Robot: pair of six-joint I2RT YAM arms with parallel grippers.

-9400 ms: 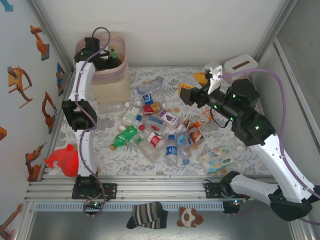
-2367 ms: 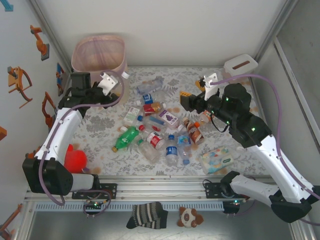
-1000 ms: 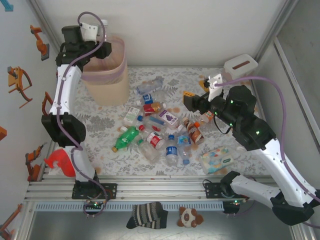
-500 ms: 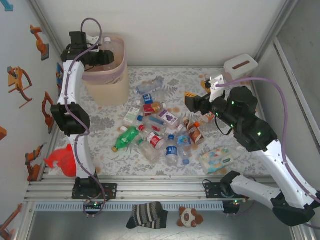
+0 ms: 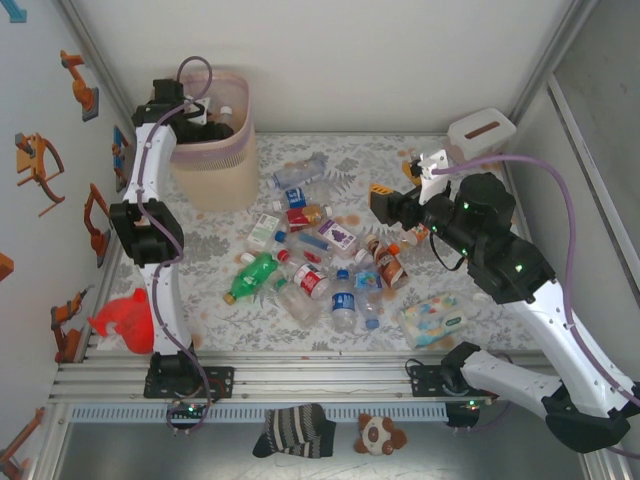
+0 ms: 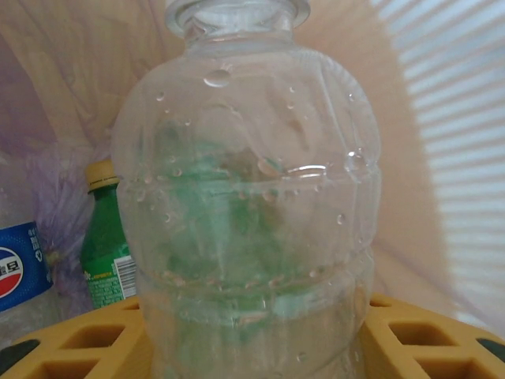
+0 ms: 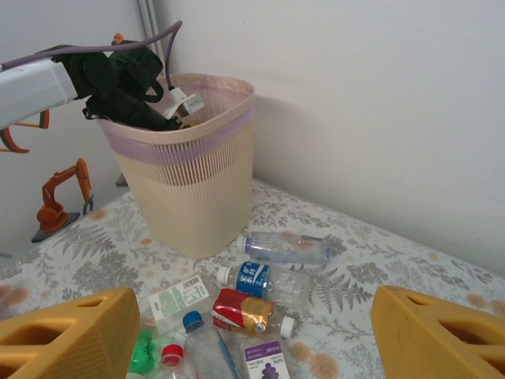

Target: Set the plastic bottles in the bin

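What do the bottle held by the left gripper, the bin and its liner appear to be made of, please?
The bottle in the left gripper looks like clear, glossy thin plastic: you see through it, with droplets and moulded ridges. The bin seems rigid matte beige plastic, finely ribbed. Its liner looks like thin translucent pink film, folded over the rim.

Top external: high above and behind the arm bases, looking down and forward over the whole worktop (image 5: 200, 265) to the back wall (image 5: 380, 60); the farthest view.
Left wrist: down inside the bin (image 6: 442, 118), facing its ribbed inner wall, very close to a clear bottle (image 6: 248, 197) between the yellow fingers (image 6: 71, 343) of the left end effector (image 6: 252, 304).
Right wrist: high over the worktop, facing the far-left corner from middle distance, with the wide-apart fingers of the right end effector (image 7: 256, 316) at the lower corners.
Shared: top external and right wrist both take in the bin, the left arm (image 5: 150, 160) at its rim and the loose bottles (image 7: 260, 280) beside it.
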